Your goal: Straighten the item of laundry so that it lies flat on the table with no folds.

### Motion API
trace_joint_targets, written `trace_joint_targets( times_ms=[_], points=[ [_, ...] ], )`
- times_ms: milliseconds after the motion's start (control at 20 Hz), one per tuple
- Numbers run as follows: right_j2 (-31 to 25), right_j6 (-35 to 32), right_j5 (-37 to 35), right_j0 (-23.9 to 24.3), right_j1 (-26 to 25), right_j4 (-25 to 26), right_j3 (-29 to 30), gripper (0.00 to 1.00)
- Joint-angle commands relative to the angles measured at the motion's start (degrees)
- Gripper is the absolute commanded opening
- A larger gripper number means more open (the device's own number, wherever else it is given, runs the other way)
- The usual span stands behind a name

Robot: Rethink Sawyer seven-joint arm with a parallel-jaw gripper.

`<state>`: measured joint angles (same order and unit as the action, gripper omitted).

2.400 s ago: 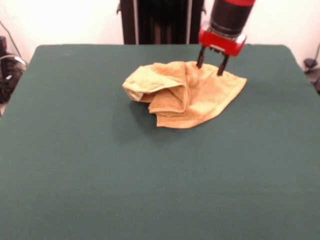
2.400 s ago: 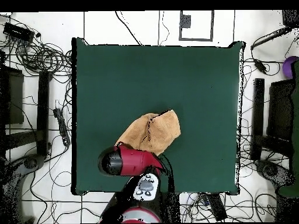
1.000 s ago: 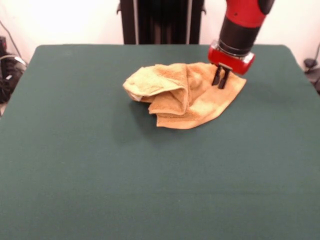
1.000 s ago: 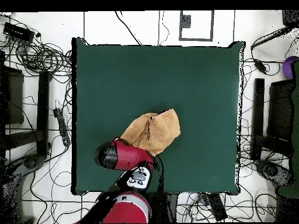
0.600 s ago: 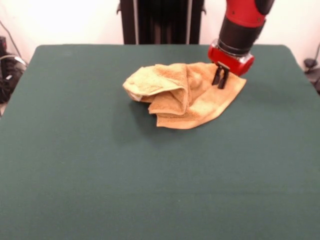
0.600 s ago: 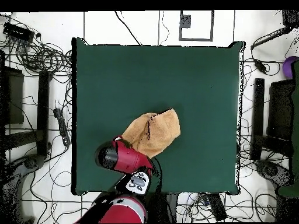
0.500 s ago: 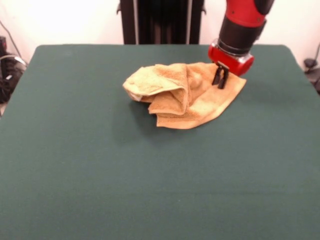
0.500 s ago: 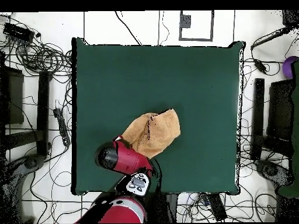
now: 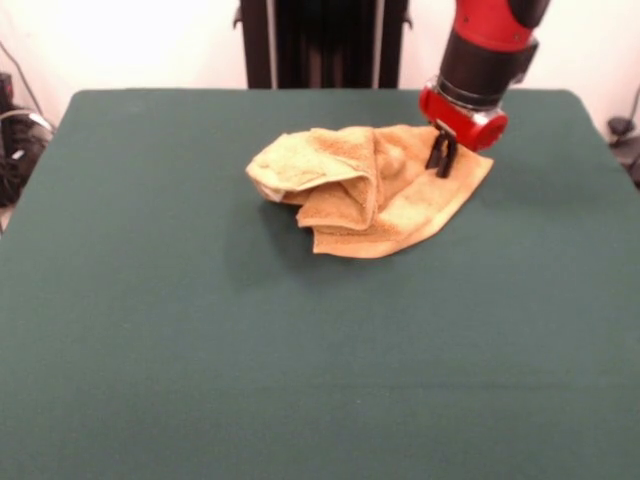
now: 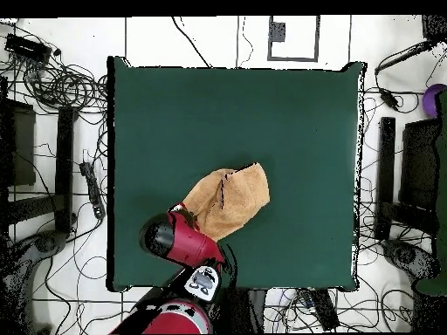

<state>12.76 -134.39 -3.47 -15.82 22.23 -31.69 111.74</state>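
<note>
On the far half of the green surface [image 9: 150, 330], toward the robot's side, the towel [image 9: 365, 190] lies bunched, with several layers folded over one another and only one corner spread flat, so the straightening looks barely begun and nearly all the unfolding is left. The arm comes down steeply at that flat corner, its end effector [image 9: 441, 160] narrowed with the fingers close together, tips at the cloth; whether they pinch it is unclear.
</note>
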Motion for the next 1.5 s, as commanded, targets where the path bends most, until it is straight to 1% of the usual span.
trace_joint_targets(
  times_ms=[50,150,250,300,400,450,500,600,750,900,1000,1100,1200,1400,1500],
  points=[
    [-15.4,-22.1,2.4,-4.9,-5.8,-10.2,-0.5,0.0],
    [-14.6,-22.4,1.2,-6.4,-5.5,-12.2,-0.8,0.0],
    [-11.9,-22.8,-1.4,-9.5,-5.7,-14.9,-2.1,0.0],
    [-11.4,-22.6,-1.8,-10.1,-5.6,-15.6,-2.2,0.0],
    [-7.0,-22.4,-6.3,-14.3,-5.9,-17.0,-4.4,0.0],
    [-5.2,-22.0,-8.3,-15.6,-5.8,-16.9,-5.0,0.0],
    [-4.0,-21.2,-9.5,-16.3,-5.7,-16.7,-5.4,0.0],
    [1.2,-19.2,-15.3,-19.3,-5.8,-13.9,-8.1,0.0],
    [5.7,-12.0,-20.9,-19.7,-5.3,-7.4,-11.3,0.0],
    [4.3,-10.7,-22.4,-18.5,-4.1,-5.8,-12.4,0.0],
    [4.2,-10.9,-23.5,-18.9,-4.5,-4.9,-14.6,0.0],
    [3.2,-10.4,-22.1,-18.2,-5.4,-4.5,-15.8,0.0],
    [0.9,-9.6,-18.0,-16.7,-7.4,-4.7,-16.1,0.0],
    [-1.6,-8.0,-13.1,-14.7,-9.9,-3.9,-16.5,0.0],
    [-1.7,-8.7,-13.4,-14.8,-10.3,-3.9,-17.1,0.0]
  ],
)
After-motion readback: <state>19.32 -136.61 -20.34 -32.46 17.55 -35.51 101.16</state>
